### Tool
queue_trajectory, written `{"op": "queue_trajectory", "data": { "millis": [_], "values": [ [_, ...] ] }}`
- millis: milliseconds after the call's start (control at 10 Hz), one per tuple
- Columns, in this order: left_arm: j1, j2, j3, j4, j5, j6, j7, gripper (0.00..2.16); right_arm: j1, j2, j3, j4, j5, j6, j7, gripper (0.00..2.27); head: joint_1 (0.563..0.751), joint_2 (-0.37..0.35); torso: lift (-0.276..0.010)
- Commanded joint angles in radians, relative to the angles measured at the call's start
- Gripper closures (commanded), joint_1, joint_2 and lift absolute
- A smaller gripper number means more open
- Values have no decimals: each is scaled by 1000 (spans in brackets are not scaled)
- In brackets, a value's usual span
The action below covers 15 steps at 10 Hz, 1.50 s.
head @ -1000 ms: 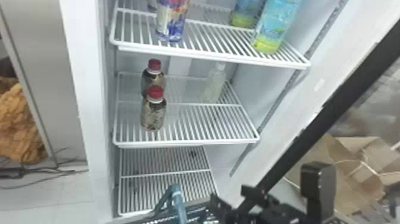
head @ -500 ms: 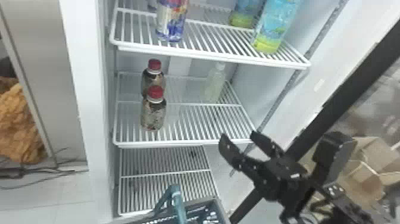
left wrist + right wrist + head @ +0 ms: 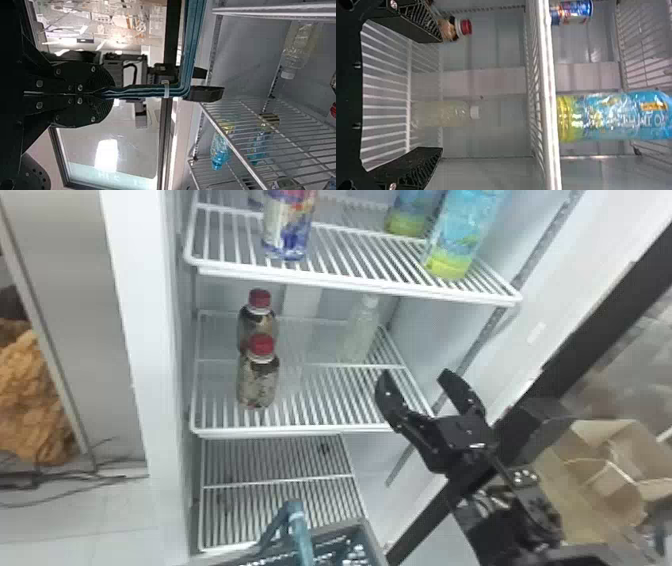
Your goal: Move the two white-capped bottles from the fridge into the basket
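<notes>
One white-capped bottle (image 3: 358, 332) is observed upright on the middle shelf (image 3: 310, 433), near the right edge and toward the back right corner. Its white cap (image 3: 474, 112) is uppermost; its long axis is vertical. Contact with the tool is not made.

The right tool (image 3: 415, 374) is found at the shelf's front right corner, its fingers spread well apart. From it, the bottle is located deeper in and to the left in the head view. In the right wrist view the bottle is framed between the two fingers, beyond their tips, and is set slightly nearer the right-hand one. The right arm is judged the nearer; a straight inward advance, with the fingers passed on either side of the body, is called for.

The left tool (image 3: 113, 94) is closed on the handle (image 3: 174, 92) of the basket (image 3: 371, 540), which is held below the middle shelf's front edge.

Red-capped bottles (image 3: 257, 385) are noted near the left edge. No label is made out on the clear body. Large lettering is borne by the blue-and-yellow bottle (image 3: 613, 116) on the upper shelf (image 3: 350, 285); it is not transcribed.
</notes>
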Motion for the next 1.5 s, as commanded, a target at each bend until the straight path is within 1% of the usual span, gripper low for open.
{"op": "queue_trajectory", "data": {
  "millis": [0,100,200,300,400,500,800,1000,1400],
  "values": [
    [0,2,-2,0,-2,1,0,1124,-68,-1,7,126,16,-91,0,61,695,-350,-260],
    [0,2,-2,0,-2,3,0,1124,-113,-3,13,205,22,-130,0,61,695,-350,-260],
    [-3,2,-2,0,-2,6,0,1122,-171,-6,13,291,20,-162,23,61,695,-350,-260],
    [-3,2,-4,0,-2,8,0,1124,-243,-9,9,404,8,-211,68,61,695,-350,-260],
    [-5,2,-6,3,-4,11,0,1124,-282,-11,13,465,8,-223,78,61,695,-350,-260],
    [-8,2,-6,3,-4,11,0,1124,-306,-12,19,499,10,-228,78,61,695,-350,-260],
    [-18,5,-18,7,-2,13,2,1124,-429,-29,55,683,-20,-275,92,62,695,-350,-260],
    [-20,6,-24,7,-2,11,2,1124,-493,-37,77,782,-40,-309,92,62,695,-350,-260],
    [-23,5,-28,7,-6,18,2,1122,-638,-57,145,948,-30,-334,85,62,695,-350,-260]
  ]
}}
